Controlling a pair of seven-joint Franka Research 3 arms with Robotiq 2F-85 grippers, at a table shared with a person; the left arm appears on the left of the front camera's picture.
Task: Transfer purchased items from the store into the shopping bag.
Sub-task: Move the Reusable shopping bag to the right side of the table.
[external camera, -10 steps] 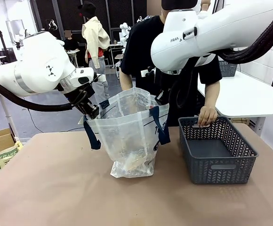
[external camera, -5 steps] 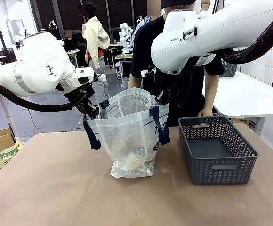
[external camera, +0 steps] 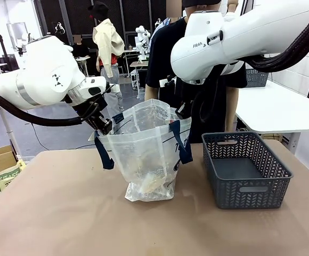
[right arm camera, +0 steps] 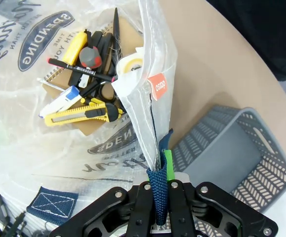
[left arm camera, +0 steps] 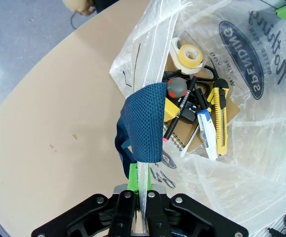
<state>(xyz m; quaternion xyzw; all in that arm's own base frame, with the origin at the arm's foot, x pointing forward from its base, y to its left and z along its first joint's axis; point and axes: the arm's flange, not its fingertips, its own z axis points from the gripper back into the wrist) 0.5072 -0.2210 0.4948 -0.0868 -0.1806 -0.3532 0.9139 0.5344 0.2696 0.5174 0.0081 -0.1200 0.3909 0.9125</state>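
Tan tabletop (external camera: 64, 213) in your front view carries the shopping bag (external camera: 144, 154) upright, left of the grey basket (external camera: 245, 170); your left wrist view shows the left gripper (left arm camera: 139, 173) pinching the bag's rim, purchased items (left arm camera: 197, 118) inside; your right wrist view shows the right gripper (right arm camera: 161, 170) pinching a navy strap (right arm camera: 159, 197).

Your left gripper (left arm camera: 140, 185), arm low at the left, is clamped on the rim of the shopping bag (external camera: 144, 138). Your right gripper (right arm camera: 159, 178), arm arched high, pinches what looks like its strap (right arm camera: 158, 196).
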